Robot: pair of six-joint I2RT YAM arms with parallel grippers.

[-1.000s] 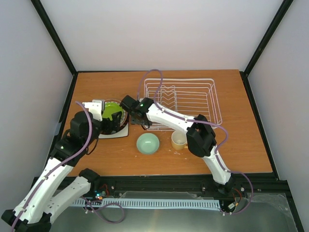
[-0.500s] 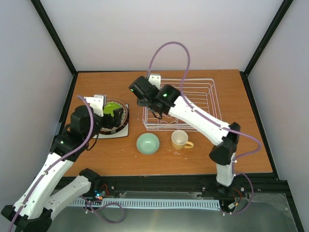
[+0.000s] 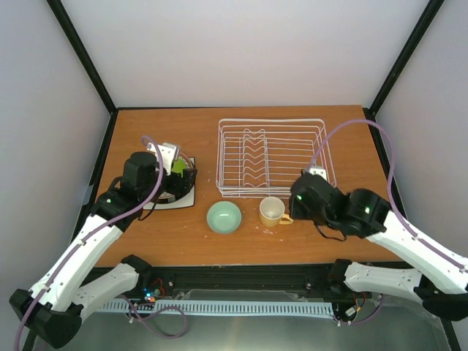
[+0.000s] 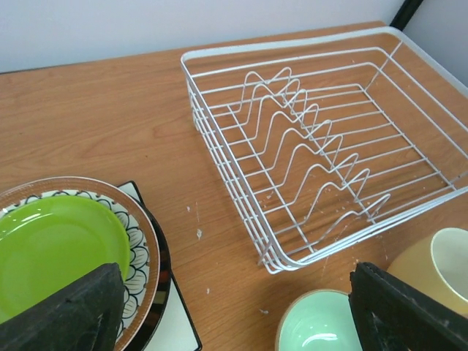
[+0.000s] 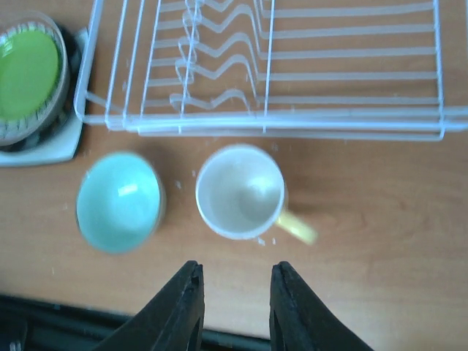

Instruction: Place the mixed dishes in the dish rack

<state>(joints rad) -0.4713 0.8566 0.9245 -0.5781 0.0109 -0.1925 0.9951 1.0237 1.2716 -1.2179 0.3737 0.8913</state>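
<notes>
The white wire dish rack (image 3: 274, 157) stands empty at the back centre and also shows in the left wrist view (image 4: 322, 153) and the right wrist view (image 5: 270, 66). The mint-green bowl (image 3: 224, 217) and the yellow mug (image 3: 273, 211) stand upright in front of it. At the left, the lime-green plate (image 4: 51, 248) lies on the brown floral plate (image 4: 135, 248), over a dark-rimmed plate (image 4: 162, 270) and the white square plate (image 4: 172, 329). My left gripper (image 3: 179, 172) hovers over this stack, wide open and empty. My right gripper (image 5: 235, 292) is open and empty, above the table just right of the mug (image 5: 241, 191).
The wooden table (image 3: 363, 248) is bounded by black frame posts and white walls. A black rail (image 3: 241, 276) runs along the near edge. Small white crumbs lie by the rack's front corner (image 4: 199, 234).
My right arm has swung from over the plate stack, across the rack's left side, back to the front right by the mug. My left gripper has stayed over the plates.
</notes>
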